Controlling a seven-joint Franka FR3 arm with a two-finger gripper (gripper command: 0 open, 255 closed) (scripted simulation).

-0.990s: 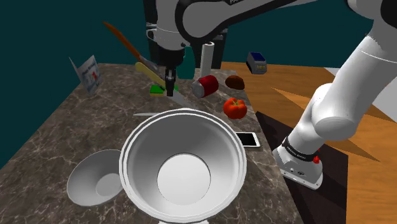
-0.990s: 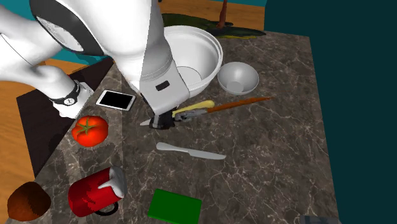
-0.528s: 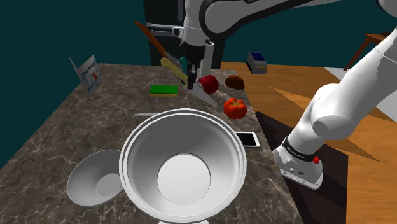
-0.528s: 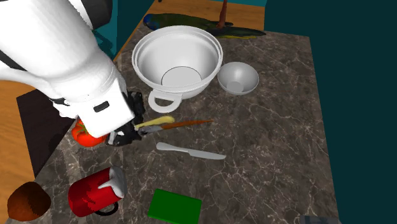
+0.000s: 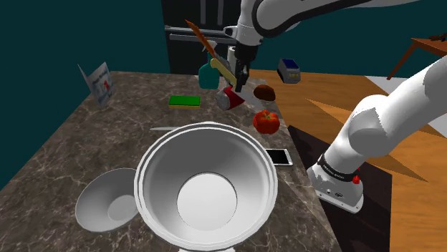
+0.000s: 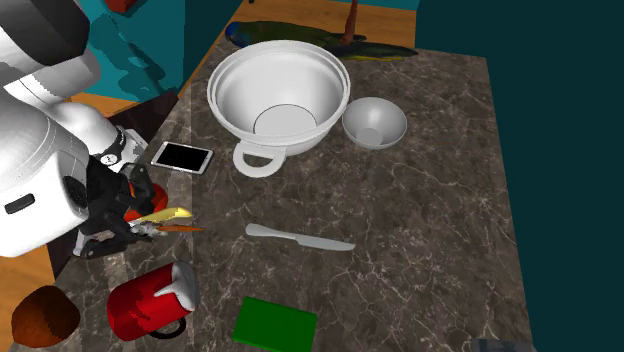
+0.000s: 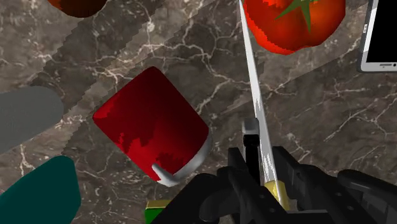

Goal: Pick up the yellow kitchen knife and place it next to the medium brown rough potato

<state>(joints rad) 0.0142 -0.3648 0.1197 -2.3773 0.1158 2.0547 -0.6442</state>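
My gripper [image 5: 235, 71] is shut on the yellow-handled knife [image 5: 223, 70] and holds it in the air above the red mug [image 5: 233, 97]. A long reddish-brown utensil [image 5: 197, 36] sticks out past the knife's handle and rides along with it. In the wrist view the fingers [image 7: 245, 181] clasp the steel blade [image 7: 254, 95], which points toward the tomato [image 7: 292, 22]. The brown potato [image 5: 265, 91] lies just beyond the mug, at the counter's edge. In the second exterior view the gripper [image 6: 118, 215] holds the yellow handle [image 6: 170, 213] above the mug [image 6: 150, 300], short of the potato [image 6: 45, 315].
A tomato [image 5: 266, 122] and a phone [image 5: 279, 156] lie near the counter edge by the stand. A big white pot [image 5: 208, 182] and a small bowl [image 5: 107, 202] sit in front. A grey knife [image 6: 300, 238], a green block [image 5: 185, 101] and a teal object [image 5: 208, 76] lie nearby.
The gripper has lifted the knife off the counter and carried it to the shoulder view's right, from near the green block to above the red mug. The reddish-brown utensil came along.
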